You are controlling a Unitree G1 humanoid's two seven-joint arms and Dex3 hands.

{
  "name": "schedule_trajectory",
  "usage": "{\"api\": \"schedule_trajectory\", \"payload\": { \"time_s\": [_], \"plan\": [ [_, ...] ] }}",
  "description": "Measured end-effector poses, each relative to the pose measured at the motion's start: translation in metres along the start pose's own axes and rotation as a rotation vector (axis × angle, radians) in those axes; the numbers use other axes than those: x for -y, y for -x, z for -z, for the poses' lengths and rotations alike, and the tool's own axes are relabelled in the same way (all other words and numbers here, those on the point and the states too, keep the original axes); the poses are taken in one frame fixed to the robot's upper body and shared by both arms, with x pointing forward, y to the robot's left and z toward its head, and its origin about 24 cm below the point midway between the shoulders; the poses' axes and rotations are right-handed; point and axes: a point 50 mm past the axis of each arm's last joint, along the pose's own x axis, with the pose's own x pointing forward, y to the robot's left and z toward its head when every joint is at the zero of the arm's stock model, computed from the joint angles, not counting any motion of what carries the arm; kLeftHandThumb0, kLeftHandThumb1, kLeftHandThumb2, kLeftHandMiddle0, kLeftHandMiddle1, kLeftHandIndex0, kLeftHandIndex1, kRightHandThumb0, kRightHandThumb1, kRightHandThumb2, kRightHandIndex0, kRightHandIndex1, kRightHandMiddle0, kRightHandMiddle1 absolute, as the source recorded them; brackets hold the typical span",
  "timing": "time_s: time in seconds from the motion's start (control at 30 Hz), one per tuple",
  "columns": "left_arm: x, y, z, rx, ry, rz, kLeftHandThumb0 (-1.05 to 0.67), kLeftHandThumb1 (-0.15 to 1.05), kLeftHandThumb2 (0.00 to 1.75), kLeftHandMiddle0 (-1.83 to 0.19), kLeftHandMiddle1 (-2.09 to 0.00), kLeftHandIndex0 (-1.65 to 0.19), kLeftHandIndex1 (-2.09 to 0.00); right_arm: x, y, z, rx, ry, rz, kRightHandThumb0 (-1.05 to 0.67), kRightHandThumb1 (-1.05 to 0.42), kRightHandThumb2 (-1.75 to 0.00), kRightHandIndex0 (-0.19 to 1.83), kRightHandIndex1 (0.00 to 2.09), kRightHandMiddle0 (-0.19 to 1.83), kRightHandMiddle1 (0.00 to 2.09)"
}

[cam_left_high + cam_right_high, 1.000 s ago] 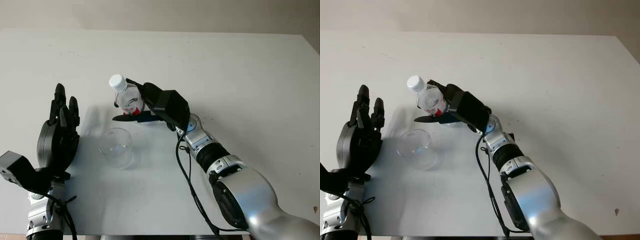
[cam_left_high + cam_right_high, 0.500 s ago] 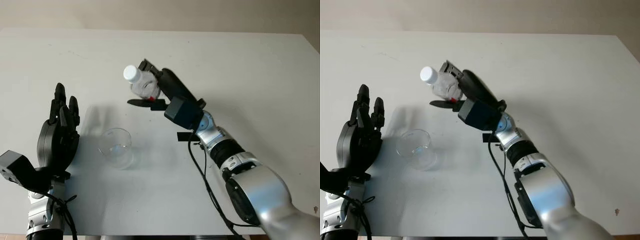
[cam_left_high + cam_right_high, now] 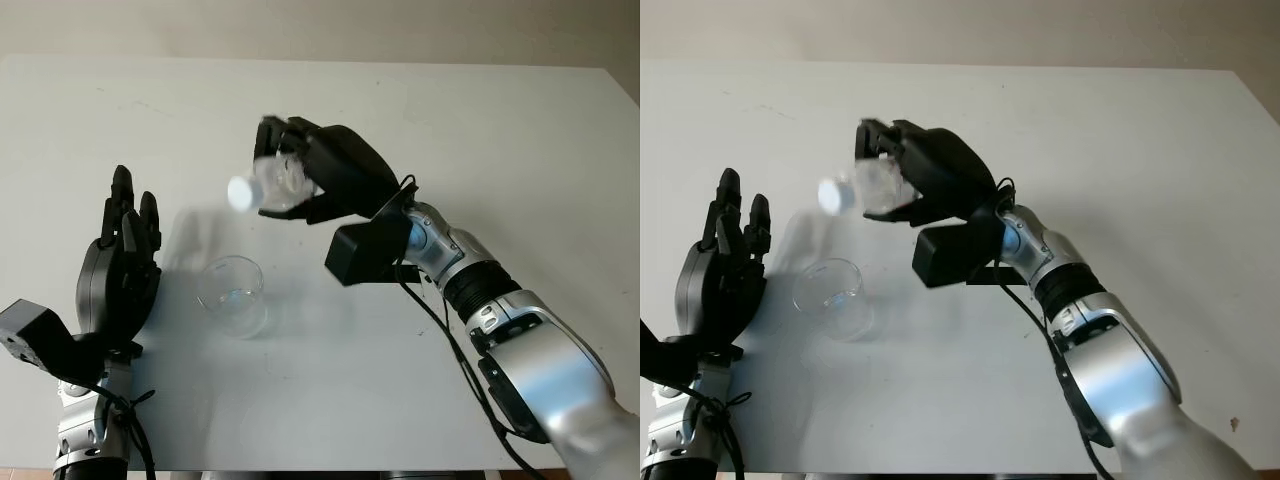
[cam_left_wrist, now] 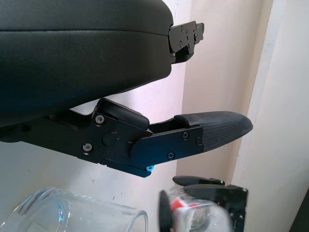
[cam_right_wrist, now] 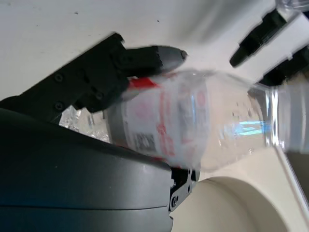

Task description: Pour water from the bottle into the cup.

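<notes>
Right hand (image 3: 320, 180), centre of the frame, wrapped around bottle (image 3: 275, 180), lifted clear of the worktop (image 3: 480, 120). Bottle tipped nearly onto its side, white cap (image 3: 240, 192) aimed toward lower left, blurred. Cap apparently on; hard to confirm through the blur. Cup (image 3: 232, 295) upright on the worktop at lower left of centre, below and slightly left of the cap, apart from it, with at most a trace of water. Left hand (image 3: 118, 275) at far left, open, beside the cup and not touching it.

Step in hand, by judgement: tilting the bottle toward the cup, ahead of any pour. No stream visible.

Next move calls for: bringing the bottle mouth down over the cup's rim before tipping further, since the cap sits above and a little beyond it. With the cap on, no water out; a problem to settle first. Risk of missing the rim or knocking the cup.
</notes>
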Motion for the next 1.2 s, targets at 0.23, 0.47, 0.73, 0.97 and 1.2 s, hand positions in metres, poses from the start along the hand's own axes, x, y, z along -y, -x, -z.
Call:
{"api": "schedule_trajectory", "payload": {
  "time_s": [0.23,0.47,0.73,0.97,1.2],
  "plan": [
    [0.001,0.000,0.000,0.002,0.002,-0.005,-0.81,1.05,0.60,0.19,-0.04,0.19,0.00,-0.001,-0.003,-0.007,0.122,0.216,0.000,-0.18,-0.74,-0.64,1.06,2.09,0.69,2.09],
    [0.002,0.000,0.000,0.002,0.003,-0.005,-0.80,1.05,0.60,0.19,-0.02,0.19,0.00,-0.001,-0.008,-0.012,0.207,0.362,0.054,-0.23,-0.90,-0.30,1.11,2.09,0.72,2.09],
    [0.003,-0.003,0.001,0.009,0.006,0.003,-0.80,1.05,0.61,0.19,-0.01,0.19,0.00,0.002,-0.008,-0.014,0.221,0.365,0.104,-0.22,-0.90,-0.27,1.01,2.09,0.73,2.09],
    [0.003,-0.007,0.001,0.018,0.007,0.006,-0.80,1.05,0.62,0.19,-0.02,0.19,0.00,0.006,-0.011,-0.014,0.219,0.380,0.133,-0.23,-0.93,-0.27,1.10,2.09,0.73,2.09],
    [0.004,-0.008,0.001,0.020,0.010,0.007,-0.80,1.05,0.62,0.19,-0.01,0.19,0.00,0.014,-0.014,-0.021,0.253,0.390,0.230,-0.29,-0.97,-0.13,1.09,2.09,0.59,2.09]
  ]
}}
